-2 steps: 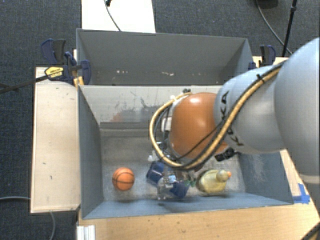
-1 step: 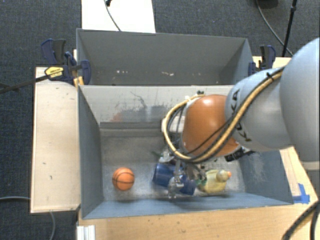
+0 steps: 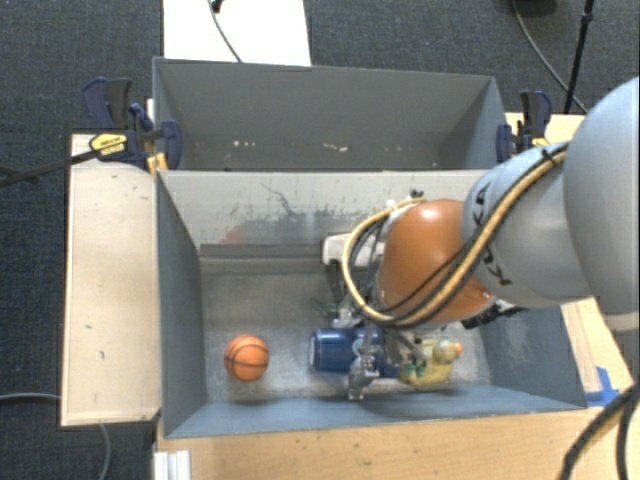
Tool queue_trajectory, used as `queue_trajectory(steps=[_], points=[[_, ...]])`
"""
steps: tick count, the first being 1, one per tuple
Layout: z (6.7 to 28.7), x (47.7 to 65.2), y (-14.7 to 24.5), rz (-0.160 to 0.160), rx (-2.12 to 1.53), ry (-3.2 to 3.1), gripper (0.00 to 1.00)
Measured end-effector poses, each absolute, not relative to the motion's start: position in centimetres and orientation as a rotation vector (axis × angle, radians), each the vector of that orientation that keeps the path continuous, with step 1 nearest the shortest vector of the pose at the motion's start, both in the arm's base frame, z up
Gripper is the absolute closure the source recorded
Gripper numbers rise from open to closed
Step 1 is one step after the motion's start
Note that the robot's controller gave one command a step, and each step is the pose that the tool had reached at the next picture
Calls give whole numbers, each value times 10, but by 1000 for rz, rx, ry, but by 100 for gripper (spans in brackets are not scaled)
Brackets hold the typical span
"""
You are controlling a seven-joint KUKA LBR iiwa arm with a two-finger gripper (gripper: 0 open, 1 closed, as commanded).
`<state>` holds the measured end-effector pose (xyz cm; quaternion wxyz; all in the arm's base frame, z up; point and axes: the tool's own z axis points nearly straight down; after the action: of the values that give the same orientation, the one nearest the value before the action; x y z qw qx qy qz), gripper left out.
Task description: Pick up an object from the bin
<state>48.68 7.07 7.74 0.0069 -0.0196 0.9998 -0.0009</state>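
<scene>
Gripper beside one blue can, one basketball

Ball: small, orange, dark-seamed like a basketball; front left on the bin bottom.
Carpet: dark, all round.

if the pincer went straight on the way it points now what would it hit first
Likely the blue can-shaped thing at the bin's front, beside the pincer, with a yellowish thing on its other side. Depth is unclear; it might reach the bin floor.
</scene>
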Motion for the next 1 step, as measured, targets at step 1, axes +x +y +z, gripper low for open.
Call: queue_trajectory(steps=[1], points=[[77, 487, 71, -3, -58, 3127, 100]])
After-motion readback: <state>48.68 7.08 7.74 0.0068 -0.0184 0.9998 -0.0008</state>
